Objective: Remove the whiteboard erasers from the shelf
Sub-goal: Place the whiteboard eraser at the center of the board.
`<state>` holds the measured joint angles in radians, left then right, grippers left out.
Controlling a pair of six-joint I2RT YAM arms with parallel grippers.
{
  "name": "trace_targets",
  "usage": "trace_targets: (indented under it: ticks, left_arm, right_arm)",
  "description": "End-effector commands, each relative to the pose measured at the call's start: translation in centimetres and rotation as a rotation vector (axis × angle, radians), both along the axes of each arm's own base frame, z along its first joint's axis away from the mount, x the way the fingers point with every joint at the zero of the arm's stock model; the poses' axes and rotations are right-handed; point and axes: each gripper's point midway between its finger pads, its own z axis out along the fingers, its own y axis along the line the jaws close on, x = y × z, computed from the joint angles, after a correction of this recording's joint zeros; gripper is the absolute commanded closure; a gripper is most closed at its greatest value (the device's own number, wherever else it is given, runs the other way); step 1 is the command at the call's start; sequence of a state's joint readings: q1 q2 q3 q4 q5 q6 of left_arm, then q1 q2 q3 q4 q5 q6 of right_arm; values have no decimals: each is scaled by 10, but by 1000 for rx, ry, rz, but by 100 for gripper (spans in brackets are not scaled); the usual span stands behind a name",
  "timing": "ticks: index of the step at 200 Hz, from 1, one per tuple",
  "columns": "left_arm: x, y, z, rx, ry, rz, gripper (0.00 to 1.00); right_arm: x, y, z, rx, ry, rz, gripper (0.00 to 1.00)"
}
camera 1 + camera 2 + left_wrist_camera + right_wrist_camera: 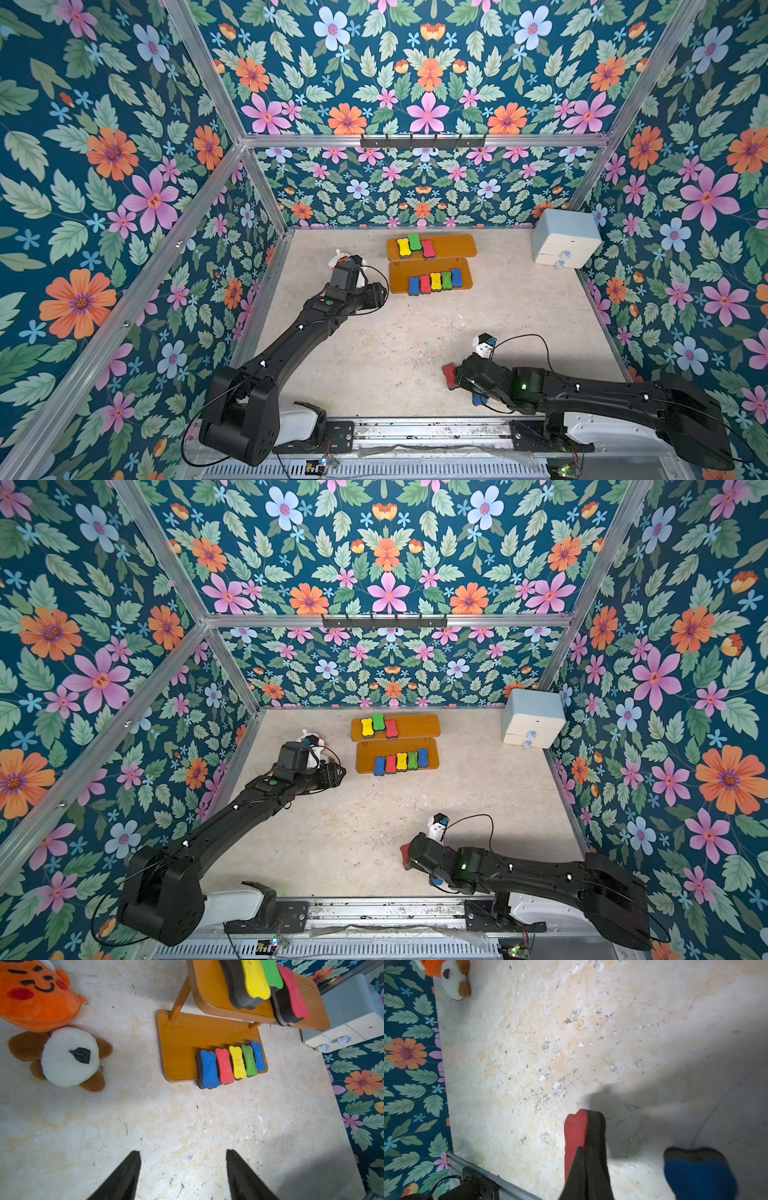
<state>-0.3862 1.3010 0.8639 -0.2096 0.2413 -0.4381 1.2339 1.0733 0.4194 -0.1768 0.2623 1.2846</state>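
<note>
Right hand is clamped on a red eraser, lower middle of both top views, blue eraser on the surface right beside it. Left hand is open, holding nothing. Eight erasers sit on the shelf, upper middle.

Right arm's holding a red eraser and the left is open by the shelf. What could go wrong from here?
1. The five erasers on the shelf's lower board sit packed side by side, overhanging its front edge. The open left gripper could knock neighbours off when pinching one.
2. The right gripper grips the red eraser with much of it sticking out. It may pivot or slip, perhaps onto the blue eraser close by.
</note>
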Motion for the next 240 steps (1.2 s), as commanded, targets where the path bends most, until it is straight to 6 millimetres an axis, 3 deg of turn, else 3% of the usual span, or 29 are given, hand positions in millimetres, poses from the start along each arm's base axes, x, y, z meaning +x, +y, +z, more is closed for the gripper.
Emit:
trace_targets:
  ticks: [1, 74, 124, 185, 240]
  left_arm:
    - [2, -3, 5, -9, -22, -14, 30]
    - [2, -3, 6, -13, -26, -17, 29]
    - [4, -5, 4, -19, -24, -18, 29]
    - [6, -7, 12, -32, -38, -21, 29]
    - [8, -9, 15, -34, -38, -28, 29]
  right_arm:
    - [-7, -14, -10, -48, 30, -41, 100]
    - [-29, -24, -28, -69, 92, -41, 100]
    - [-30, -27, -26, -65, 85, -35, 100]
    - [-17, -17, 8, -32, -23, 6, 82]
    - [22, -6, 27, -42, -90, 85, 70]
